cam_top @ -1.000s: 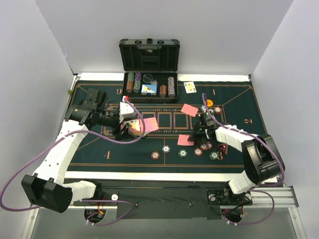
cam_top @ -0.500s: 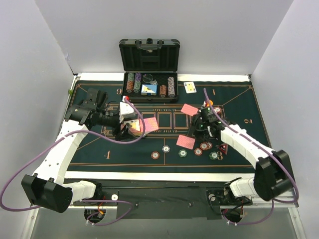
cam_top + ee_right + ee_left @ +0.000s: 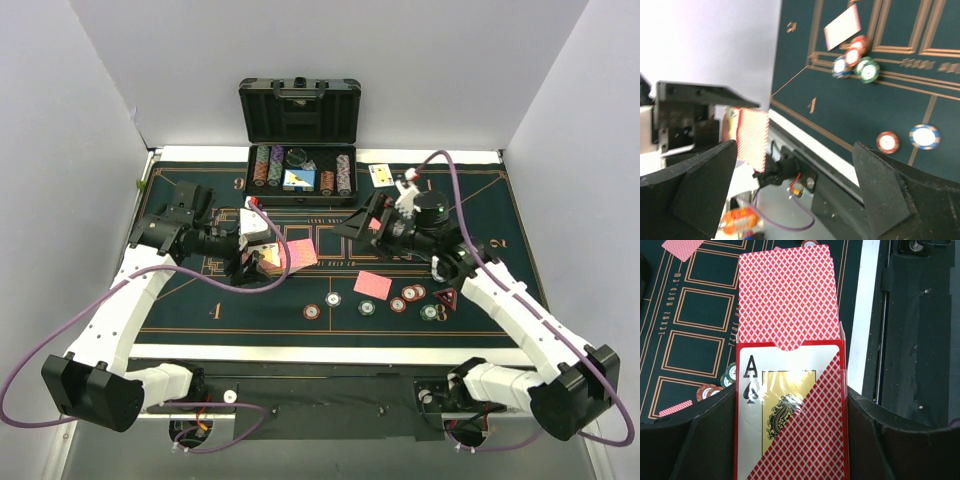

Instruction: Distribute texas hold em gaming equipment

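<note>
Left wrist: left gripper (image 3: 790,442) clamps card box (image 3: 790,407), cards (image 3: 784,300) protruding

Red diamond-lattice card deck (image 3: 784,300), dark green orange-lined felt (image 3: 260,315), possibly blue-striped chip (image 3: 924,136).

Case (image 3: 300,150) at back of bench (image 3: 250,322), chip rows (image 3: 300,172) racked inside. Face-up card (image 3: 381,175) just right of case. Left claw (image 3: 252,258) left of centre, card box (image 3: 272,255) wedged between fingers, deck (image 3: 785,295) poking out of box's open end. Right claw (image 3: 362,222) over middle, in front of case. Face-down card (image 3: 372,284) nearer, right of centre. Chips (image 3: 368,306) strung along in front of it, triangle marker (image 3: 445,298) at right end beside last chips.
</note>
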Robot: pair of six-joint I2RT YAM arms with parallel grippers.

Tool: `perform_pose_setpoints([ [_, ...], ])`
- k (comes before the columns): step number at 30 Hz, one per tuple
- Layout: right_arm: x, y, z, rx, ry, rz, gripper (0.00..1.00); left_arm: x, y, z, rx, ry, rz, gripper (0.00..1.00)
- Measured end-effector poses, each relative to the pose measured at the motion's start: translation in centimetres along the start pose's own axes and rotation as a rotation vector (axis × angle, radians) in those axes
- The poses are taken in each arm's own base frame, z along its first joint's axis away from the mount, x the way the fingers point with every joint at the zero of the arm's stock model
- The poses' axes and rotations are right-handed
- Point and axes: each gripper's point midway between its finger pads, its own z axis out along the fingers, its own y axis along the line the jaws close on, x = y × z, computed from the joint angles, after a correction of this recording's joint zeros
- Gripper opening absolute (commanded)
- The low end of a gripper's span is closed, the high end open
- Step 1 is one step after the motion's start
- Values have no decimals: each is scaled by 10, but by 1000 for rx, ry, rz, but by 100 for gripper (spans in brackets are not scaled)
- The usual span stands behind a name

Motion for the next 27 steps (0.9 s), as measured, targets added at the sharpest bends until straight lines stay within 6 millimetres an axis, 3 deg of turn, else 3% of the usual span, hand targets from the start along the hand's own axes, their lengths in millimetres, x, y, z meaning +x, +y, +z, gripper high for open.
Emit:
perform_pose_setpoints([
  [5, 29, 41, 17, -110, 116, -18, 97, 0, 0, 0, 1, -1, 0, 3],
  [8, 42, 51, 27, -134, 157, -24, 96, 0, 0, 0, 2, -3, 1, 3],
  [12, 57, 57, 38, -142, 203, -20, 88, -1, 0, 1, 3, -8, 4, 3],
  [20, 77, 57, 54, -139, 260, -1, 59, -2, -1, 1, 8, -13, 4, 3],
  [27, 78, 57, 57, -138, 265, 9, 30, -2, -1, 1, 8, -13, 4, 3],
])
